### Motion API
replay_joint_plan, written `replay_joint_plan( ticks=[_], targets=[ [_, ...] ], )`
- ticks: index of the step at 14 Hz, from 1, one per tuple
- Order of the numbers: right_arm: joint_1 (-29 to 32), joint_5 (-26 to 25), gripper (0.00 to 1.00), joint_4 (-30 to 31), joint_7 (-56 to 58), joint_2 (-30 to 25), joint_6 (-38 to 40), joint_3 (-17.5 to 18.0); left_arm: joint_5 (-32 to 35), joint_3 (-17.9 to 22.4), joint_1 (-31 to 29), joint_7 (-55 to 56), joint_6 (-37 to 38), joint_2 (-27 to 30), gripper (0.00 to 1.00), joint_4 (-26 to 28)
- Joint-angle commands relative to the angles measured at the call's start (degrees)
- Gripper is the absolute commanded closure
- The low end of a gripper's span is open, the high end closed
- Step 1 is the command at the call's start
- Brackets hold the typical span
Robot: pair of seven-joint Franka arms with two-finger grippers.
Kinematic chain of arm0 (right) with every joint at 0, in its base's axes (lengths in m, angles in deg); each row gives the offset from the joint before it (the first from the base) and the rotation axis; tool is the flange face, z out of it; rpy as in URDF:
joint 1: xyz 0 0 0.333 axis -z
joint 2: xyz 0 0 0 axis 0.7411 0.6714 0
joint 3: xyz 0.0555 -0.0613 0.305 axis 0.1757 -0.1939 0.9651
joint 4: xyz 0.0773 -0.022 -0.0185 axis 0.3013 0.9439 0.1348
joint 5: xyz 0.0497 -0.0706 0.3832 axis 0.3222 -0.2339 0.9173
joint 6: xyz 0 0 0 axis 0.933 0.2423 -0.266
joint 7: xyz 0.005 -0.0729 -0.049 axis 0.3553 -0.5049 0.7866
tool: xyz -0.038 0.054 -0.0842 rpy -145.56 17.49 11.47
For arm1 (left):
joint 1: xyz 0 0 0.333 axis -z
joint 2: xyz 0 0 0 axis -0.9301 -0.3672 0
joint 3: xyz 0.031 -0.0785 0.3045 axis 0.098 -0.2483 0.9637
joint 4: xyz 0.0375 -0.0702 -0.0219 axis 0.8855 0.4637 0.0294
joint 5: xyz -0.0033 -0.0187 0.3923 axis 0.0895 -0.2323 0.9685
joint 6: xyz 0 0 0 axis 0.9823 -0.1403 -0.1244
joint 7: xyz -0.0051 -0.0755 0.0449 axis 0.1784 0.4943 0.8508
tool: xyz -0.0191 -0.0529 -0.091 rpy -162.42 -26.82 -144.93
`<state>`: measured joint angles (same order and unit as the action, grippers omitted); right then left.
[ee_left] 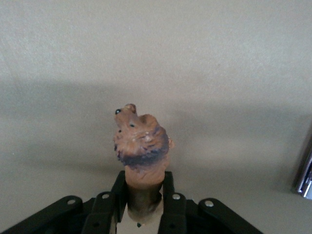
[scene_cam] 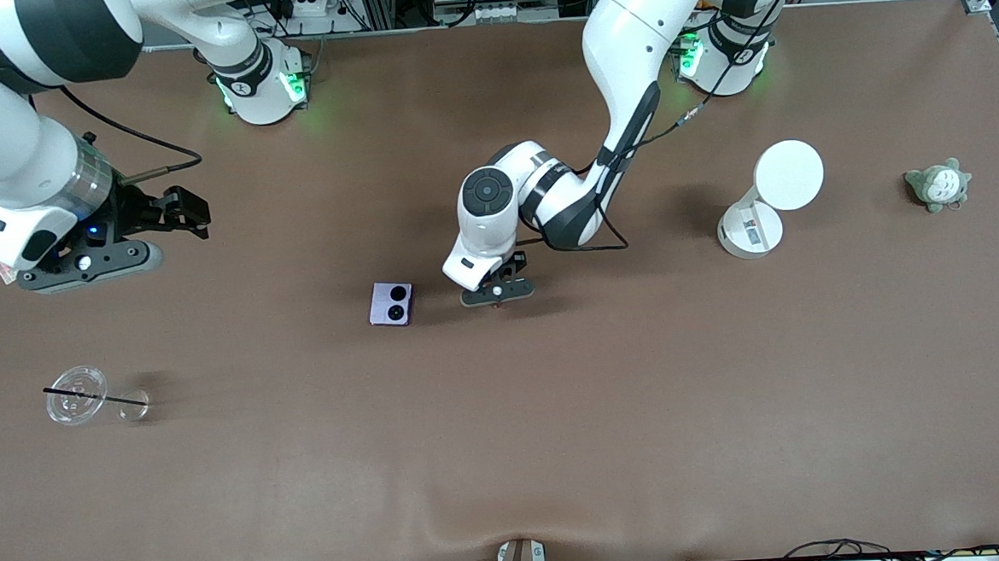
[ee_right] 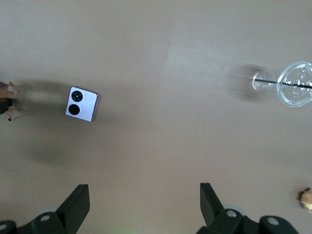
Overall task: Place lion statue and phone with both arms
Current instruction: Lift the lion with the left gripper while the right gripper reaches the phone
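My left gripper [scene_cam: 498,294] is shut on the lion statue [ee_left: 141,141], a small reddish-brown figurine whose head sticks out past the fingers [ee_left: 171,204]. It is low over the middle of the table. In the front view the hand hides nearly all of the statue. The lavender phone [scene_cam: 391,303] lies flat on the table with its two black lenses up, beside my left gripper toward the right arm's end. It also shows in the right wrist view [ee_right: 82,104]. My right gripper [scene_cam: 179,207] is open and empty, up in the air near the right arm's end.
A clear glass with a black straw [scene_cam: 76,394] stands near the right arm's end. A white round-headed stand [scene_cam: 765,202] and a grey-green plush toy [scene_cam: 937,185] are toward the left arm's end. A brown plush [ee_right: 306,197] shows in the right wrist view.
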<state>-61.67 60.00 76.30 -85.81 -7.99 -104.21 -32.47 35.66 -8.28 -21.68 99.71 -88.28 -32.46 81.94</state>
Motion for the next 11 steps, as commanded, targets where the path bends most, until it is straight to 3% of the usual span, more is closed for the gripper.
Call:
replay_joint_plan(
  ticks=[1,5,11],
  targets=[
    [-2.84,0.39,0.00,-0.53,-0.41,0.03,-0.48,-0.47,1.37,0.11,-1.77,0.48,0.40,0.83,1.00,-0.46],
    [-3.56,0.39,0.00,-0.10,-0.41,0.11,-2.15,-0.47,1.64,0.29,-3.53,-1.79,8.12,6.01,1.00,3.31],
    [-4.43,0.47,0.00,-0.09,-0.50,3.09,-3.90,-0.47,9.99,0.20,-6.43,-7.68,8.40,20.59,1.00,24.57]
  ],
)
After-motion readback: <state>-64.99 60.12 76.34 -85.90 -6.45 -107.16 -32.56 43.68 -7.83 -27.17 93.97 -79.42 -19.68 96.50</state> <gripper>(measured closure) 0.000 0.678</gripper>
